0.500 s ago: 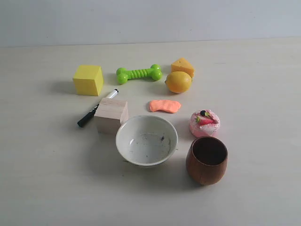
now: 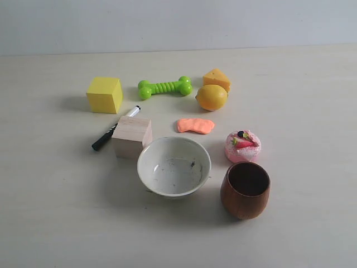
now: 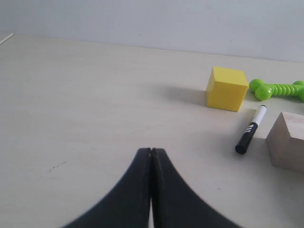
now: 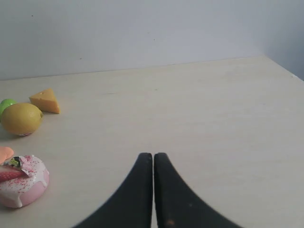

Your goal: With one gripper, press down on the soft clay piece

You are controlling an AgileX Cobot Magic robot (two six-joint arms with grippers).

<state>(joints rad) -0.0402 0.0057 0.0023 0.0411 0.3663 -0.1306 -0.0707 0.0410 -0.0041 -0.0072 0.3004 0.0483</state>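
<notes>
clay (image 2: pixel 195 125) salmon-orange | cube (image 2: pixel 104 94) yellow | bone (image 2: pixel 164 87) green | lemon (image 2: pixel 211 97) yellow | bowl (image 2: pixel 174 144) white | cup (image 2: pixel 244 202) brown

At the far side of the pale table (image 2: pixel 56 212) stand, left to right, a yellow cube (image 2: pixel 104 94), a green bone toy (image 2: pixel 165 87) and an orange cheese wedge (image 2: pixel 216 79), with a lemon (image 2: pixel 211 97) just in front of the wedge. Nearer, a black marker (image 2: pixel 114 128) with a white end lies slanted against the far left corner of a pale wooden block (image 2: pixel 132 137) - and a white bowl (image 2: pixel 167 151), upright with dark smudges inside, sits just beside the block's near right corner. To the right of the bowl stands a brown wooden cup (image 2: pixel 242 205), upright, and just beyond it a pink cake toy (image 2: pixel 242 146) topped with a strawberry.
</notes>
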